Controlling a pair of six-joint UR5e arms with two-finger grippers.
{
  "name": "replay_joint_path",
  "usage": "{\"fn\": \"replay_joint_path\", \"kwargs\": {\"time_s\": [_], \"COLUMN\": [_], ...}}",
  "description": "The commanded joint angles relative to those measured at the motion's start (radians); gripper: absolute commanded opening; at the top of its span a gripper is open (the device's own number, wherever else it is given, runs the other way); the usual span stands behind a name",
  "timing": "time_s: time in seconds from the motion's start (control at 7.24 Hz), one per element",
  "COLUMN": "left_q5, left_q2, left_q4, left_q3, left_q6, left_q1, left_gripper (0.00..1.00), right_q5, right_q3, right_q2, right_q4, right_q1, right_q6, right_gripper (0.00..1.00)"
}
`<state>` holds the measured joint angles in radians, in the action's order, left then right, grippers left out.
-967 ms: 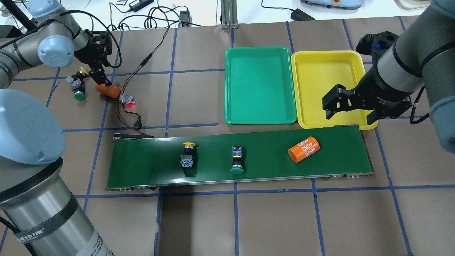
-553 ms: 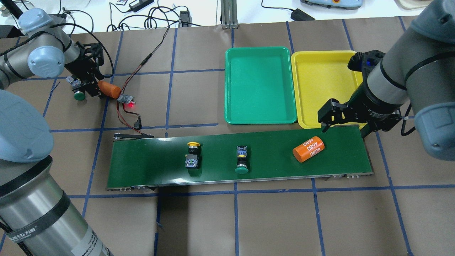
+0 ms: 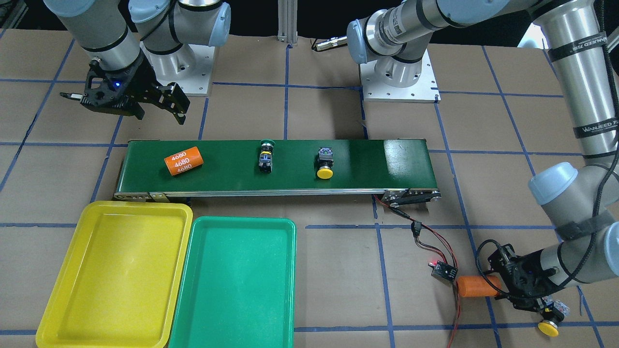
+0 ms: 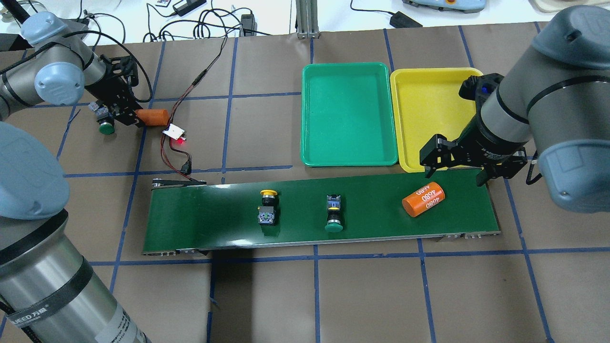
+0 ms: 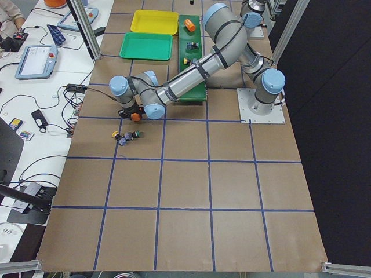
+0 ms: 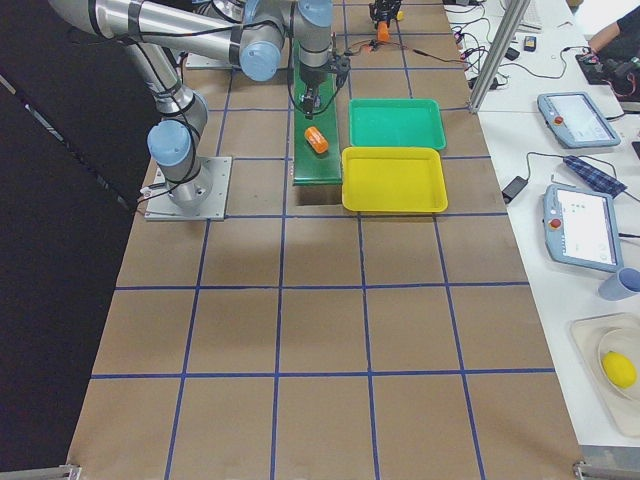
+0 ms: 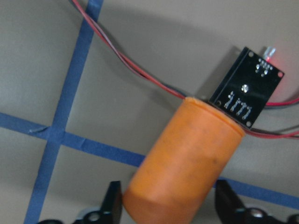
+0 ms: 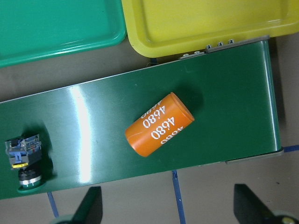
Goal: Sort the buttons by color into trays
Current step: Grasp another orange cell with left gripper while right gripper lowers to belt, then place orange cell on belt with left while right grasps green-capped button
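Note:
Two buttons ride the belt: a yellow-capped button (image 4: 268, 207) and a green-capped button (image 4: 333, 216). Off the belt at the far left lie another green-capped button (image 4: 106, 125) and a yellow-capped button (image 3: 548, 327). The green tray (image 4: 350, 114) and yellow tray (image 4: 429, 114) sit side by side behind the belt. My left gripper (image 4: 131, 116) is shut on a plain orange cylinder (image 7: 182, 163), its fingers (image 7: 112, 205) pressed against its sides. My right gripper (image 4: 456, 167) hangs open over the belt's right end, high above an orange 4680 cylinder (image 8: 159, 123).
The dark-green conveyor belt (image 4: 214, 219) runs across the table's middle. A small sensor board (image 4: 174, 129) with a red light and red-black wires (image 4: 167, 152) lies touching the plain cylinder. Cables and chargers crowd the table behind.
The belt carried both buttons and the 4680 cylinder rightward. My right gripper moved left and toward the belt. My left gripper dropped onto the plain cylinder, which turned and nudged the sensor board.

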<state>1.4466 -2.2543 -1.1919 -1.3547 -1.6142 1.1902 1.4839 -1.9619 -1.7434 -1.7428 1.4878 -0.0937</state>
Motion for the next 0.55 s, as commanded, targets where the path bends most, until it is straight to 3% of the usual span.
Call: {"fn": "replay_joint_path", "kwargs": {"time_s": [0.0, 0.14, 0.41], "left_q5": [-0.017, -0.008, 0.015], "left_q2": [0.135, 0.227, 0.42], "left_q4": [-0.233, -0.333, -0.347], "left_q3": [0.0, -0.039, -0.267], "left_q6": [0.241, 0.392, 0.482], "left_q1": [0.008, 0.043, 0.101], "left_gripper": [0.0, 0.0, 0.0], "right_q5": [0.003, -0.001, -0.01], "right_q3": [0.0, -0.002, -0.003], "right_q2": [0.016, 0.025, 0.06], "right_q4": [-0.041, -0.056, -0.101], "right_q1": [0.054, 0.077, 0.136], "right_q6": [-0.008, -0.011, -0.036], "right_gripper": [1.0, 1.0, 1.0]}}
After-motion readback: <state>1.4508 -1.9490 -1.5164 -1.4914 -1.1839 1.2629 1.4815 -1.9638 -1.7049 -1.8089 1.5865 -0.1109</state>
